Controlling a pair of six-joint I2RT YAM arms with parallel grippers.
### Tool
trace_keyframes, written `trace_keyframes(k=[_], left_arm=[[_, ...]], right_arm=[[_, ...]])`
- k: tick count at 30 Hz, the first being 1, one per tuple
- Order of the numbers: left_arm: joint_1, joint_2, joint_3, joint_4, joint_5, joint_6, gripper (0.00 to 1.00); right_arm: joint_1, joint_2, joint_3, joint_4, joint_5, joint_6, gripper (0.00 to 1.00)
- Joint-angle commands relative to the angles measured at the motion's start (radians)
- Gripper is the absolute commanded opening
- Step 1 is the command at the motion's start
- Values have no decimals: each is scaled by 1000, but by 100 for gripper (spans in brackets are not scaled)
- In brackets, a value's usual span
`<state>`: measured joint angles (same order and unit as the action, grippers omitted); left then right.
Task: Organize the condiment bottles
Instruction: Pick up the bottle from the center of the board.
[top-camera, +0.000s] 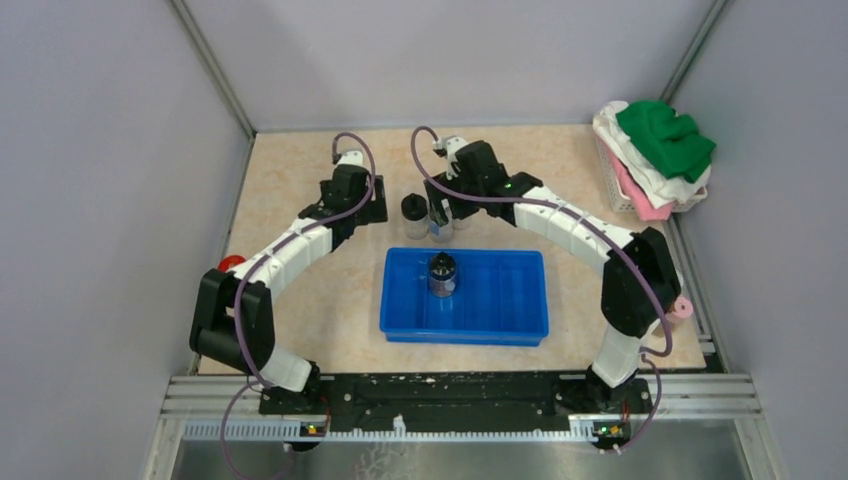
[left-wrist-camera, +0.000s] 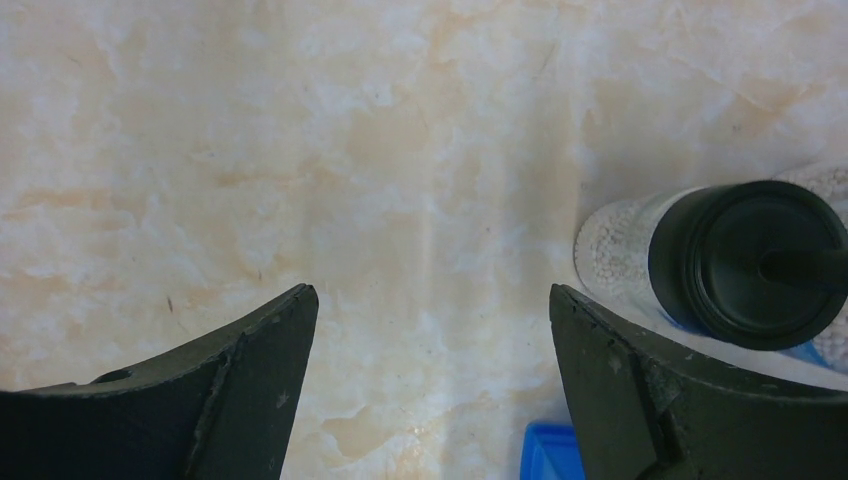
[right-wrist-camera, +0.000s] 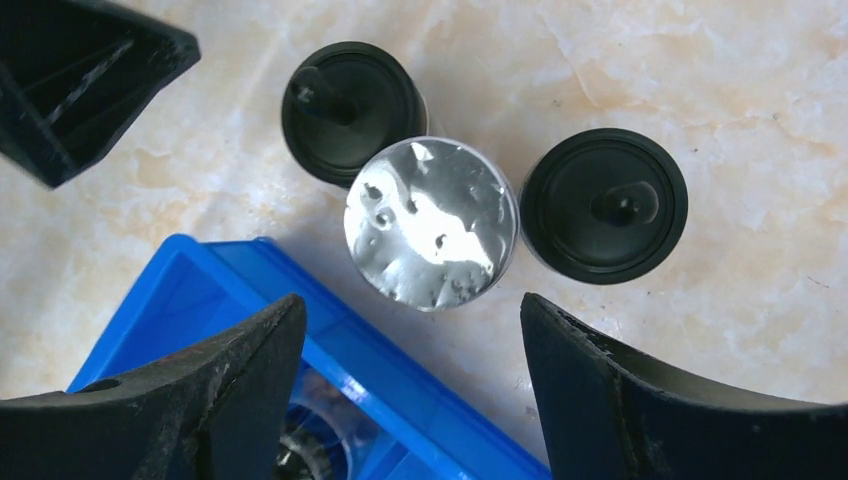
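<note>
Condiment bottles (right-wrist-camera: 431, 222) cluster just behind the blue tray (top-camera: 465, 336); both arms' jaws gape wide, gripping nothing.

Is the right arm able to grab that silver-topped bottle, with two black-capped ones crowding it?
Probably yes. The right gripper hangs open just over the silver-topped bottle, with nothing above it. But the black-capped bottles stand close beside it on two sides, so a finger might bump one.

Left arm (top-camera: 290, 250) and right arm (top-camera: 570, 225) show white shells, black joints, purple cables, black jaws.
</note>
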<state>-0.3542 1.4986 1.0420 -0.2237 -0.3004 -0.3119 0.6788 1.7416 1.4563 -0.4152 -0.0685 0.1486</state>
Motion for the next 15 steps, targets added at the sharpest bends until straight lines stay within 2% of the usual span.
trace_keyframes(k=[1, 15], left_arm=[[-6, -15, -31, 50, 56, -19, 92], [-4, -20, -37, 49, 91, -6, 90]], right_arm=[[8, 52, 86, 5, 53, -18, 78], [9, 148, 164, 25, 46, -19, 79]])
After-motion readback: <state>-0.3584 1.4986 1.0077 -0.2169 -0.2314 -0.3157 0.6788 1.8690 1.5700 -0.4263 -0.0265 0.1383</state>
